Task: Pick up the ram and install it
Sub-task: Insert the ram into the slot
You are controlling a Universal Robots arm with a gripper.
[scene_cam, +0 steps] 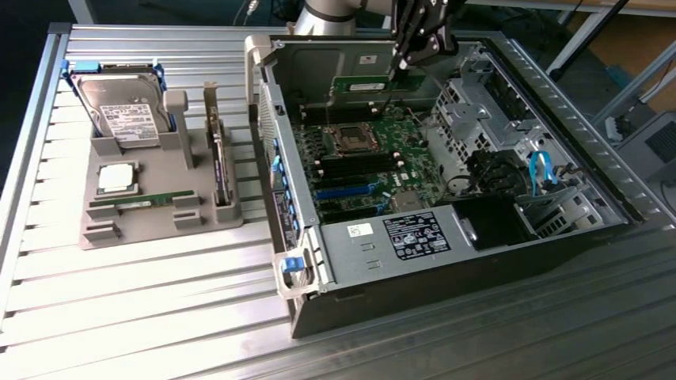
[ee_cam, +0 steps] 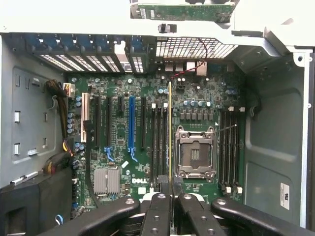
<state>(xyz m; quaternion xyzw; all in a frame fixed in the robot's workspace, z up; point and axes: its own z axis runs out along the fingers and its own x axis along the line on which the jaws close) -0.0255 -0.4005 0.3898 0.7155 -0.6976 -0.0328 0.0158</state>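
At nine o'clock in the exterior view a gray parts holder [scene_cam: 158,229] carries a hard drive [scene_cam: 122,111], a square processor chip [scene_cam: 116,178], a spare memory stick [scene_cam: 142,200] and an upright expansion card [scene_cam: 220,170]. At the centre lies the open computer case [scene_cam: 465,261] with its motherboard [scene_cam: 365,170] exposed. Toward twelve o'clock the gripper [scene_cam: 401,70] hangs over the board, its fingers pressed onto the ram [scene_cam: 372,85], which is held clear of the board. In the wrist view the gripper [ee_cam: 170,196] pinches the ram [ee_cam: 170,132] edge-on, running parallel to the memory slots [ee_cam: 158,142] beside the CPU socket [ee_cam: 194,155]. I judge the pick done and the carry to the slot in hand. Seating calls for the stick's edge squarely over one free slot.
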